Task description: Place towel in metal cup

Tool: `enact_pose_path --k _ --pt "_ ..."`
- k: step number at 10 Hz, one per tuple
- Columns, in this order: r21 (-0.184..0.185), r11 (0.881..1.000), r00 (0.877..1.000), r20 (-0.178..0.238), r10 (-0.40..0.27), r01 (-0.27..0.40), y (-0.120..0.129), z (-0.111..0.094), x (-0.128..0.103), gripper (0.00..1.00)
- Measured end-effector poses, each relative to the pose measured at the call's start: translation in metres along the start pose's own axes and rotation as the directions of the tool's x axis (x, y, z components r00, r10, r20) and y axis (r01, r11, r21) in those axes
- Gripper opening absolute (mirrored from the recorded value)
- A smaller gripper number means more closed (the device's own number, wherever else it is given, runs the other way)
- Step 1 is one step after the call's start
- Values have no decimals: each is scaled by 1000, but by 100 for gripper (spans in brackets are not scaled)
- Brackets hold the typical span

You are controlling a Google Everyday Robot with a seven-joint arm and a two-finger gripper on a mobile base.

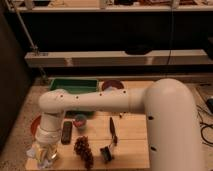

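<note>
My gripper (45,154) hangs at the front left corner of the wooden table (130,145), pointing down from the white arm (100,101) that reaches in from the right. It is shut on the towel (37,150), a pale lumpy cloth bunched around the fingers well above the tabletop. The metal cup is partly hidden; the gripper and the towel cover the spot beneath them.
An orange bowl (35,125) sits just behind the gripper. A dark block (66,131), a small blue cup (80,121), a brown knobbly cluster (84,150), a black utensil (113,131) and a black clip (106,153) lie to the right. A green tray (75,85) and a maroon bowl (112,84) stand at the back.
</note>
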Motion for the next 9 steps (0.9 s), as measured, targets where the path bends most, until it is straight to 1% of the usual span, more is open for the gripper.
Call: enact_pose_path --k 2,5,6,7,9 --pt "-8 1000 1000 -20 -4 4 6 1 6 0" --pt "-49 998 998 -44 -33 30 5 3 22 0" --pt "-92 995 997 -59 -46 41 6 6 27 0" --pt "-126 991 995 -73 -62 52 4 10 31 0" --pt "-183 982 991 -112 -78 56 6 13 36 0"
